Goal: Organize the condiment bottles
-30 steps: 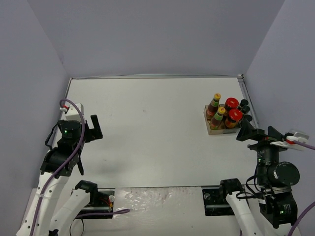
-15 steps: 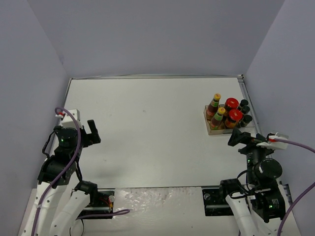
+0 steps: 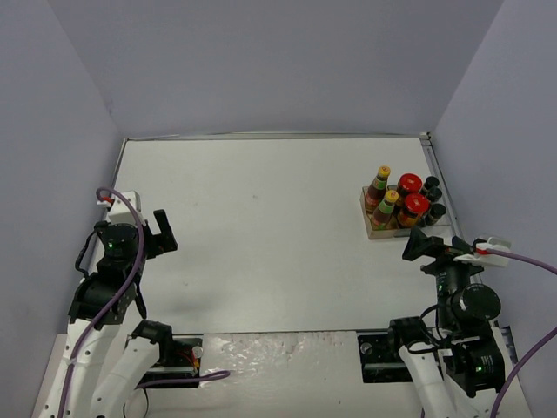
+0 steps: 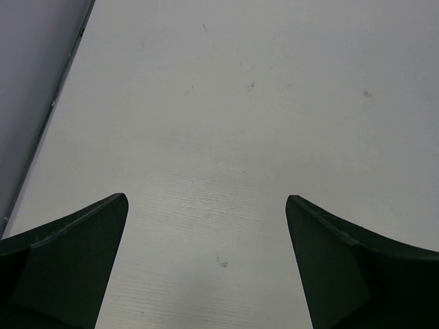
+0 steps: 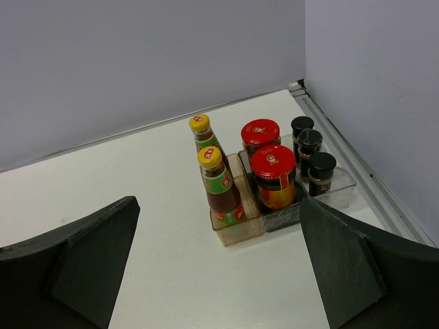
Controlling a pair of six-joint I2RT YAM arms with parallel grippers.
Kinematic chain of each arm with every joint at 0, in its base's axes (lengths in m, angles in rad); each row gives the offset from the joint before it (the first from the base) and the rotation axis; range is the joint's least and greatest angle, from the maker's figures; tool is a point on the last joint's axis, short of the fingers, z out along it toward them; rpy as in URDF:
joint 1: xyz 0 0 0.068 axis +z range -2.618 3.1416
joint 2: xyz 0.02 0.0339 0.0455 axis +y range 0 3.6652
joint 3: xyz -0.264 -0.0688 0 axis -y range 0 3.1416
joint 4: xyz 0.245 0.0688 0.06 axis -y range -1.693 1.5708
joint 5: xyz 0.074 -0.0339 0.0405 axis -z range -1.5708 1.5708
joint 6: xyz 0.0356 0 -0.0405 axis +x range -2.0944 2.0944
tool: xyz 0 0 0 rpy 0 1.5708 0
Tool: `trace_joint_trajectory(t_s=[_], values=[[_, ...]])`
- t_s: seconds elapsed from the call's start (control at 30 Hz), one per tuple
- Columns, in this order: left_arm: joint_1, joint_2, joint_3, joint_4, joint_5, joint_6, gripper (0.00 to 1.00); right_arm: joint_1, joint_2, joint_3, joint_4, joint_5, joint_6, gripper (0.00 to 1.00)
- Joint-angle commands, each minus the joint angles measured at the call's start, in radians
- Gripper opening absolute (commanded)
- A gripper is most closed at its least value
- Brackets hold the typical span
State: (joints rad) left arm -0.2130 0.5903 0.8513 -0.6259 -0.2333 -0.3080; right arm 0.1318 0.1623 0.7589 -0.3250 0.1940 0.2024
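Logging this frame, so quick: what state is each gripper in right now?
Left gripper: open, holding nothing.
Right gripper: open, holding nothing.

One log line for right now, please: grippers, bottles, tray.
left gripper: open, empty, over table | right gripper: open, empty, facing tray | bottles: seven upright in tray, grouped by kind

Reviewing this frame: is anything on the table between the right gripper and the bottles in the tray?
Nothing visible. The right gripper is open, and only bare table lies between it and the condiment bottles standing in the tray.
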Motion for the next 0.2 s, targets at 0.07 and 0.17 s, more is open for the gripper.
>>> trace_joint_trajectory(t_s=[0.07,0.17], values=[[0.011,0.023,0.017,0.065,0.003,-0.008,0.97,-0.004,0.008,0.003,0.084,-0.025,-0.003,1.0],[0.011,0.022,0.017,0.064,0.005,-0.008,0.97,-0.006,0.011,0.003,0.086,-0.036,-0.006,1.0]])
